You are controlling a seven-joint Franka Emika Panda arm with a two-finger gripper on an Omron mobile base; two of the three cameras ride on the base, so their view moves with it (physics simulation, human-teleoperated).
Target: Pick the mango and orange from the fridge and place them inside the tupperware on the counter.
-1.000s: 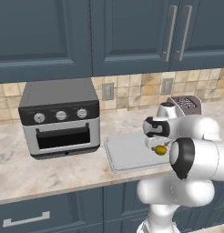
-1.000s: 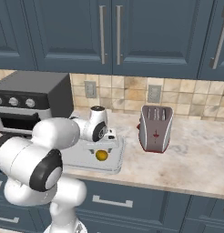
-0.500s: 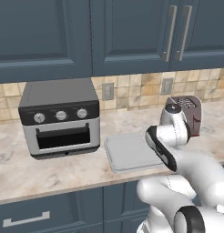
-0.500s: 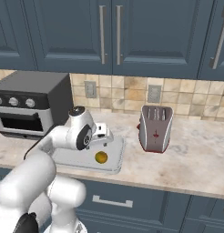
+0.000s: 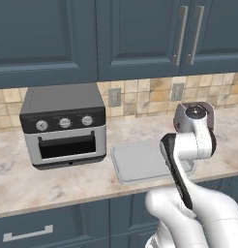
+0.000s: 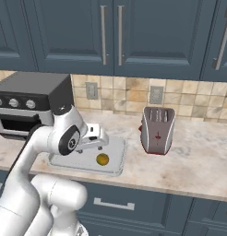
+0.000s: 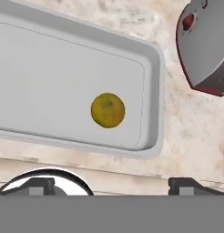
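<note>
While beige marbled worktop [image 6: 198, 170] runs under dark blue cabinets [image 6: 147, 32], tupperware [image 7: 152, 91] sits on it beside toaster [image 6: 157, 130] (toaster oven [image 5: 63, 123] opposite). Round yellow-orange fruit [image 7: 108, 110] lies inside. Hand [image 7: 111, 184] empty, fingers spread.

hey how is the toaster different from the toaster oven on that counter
The toaster is small and upright with a red-trimmed silver body and slots on top; the toaster oven is a wider, boxier unit with a dark top, three knobs and a front door with a window. The toaster stands just right of the tupperware, the toaster oven to its left. Both sit on the counter against the tiled wall.
</note>
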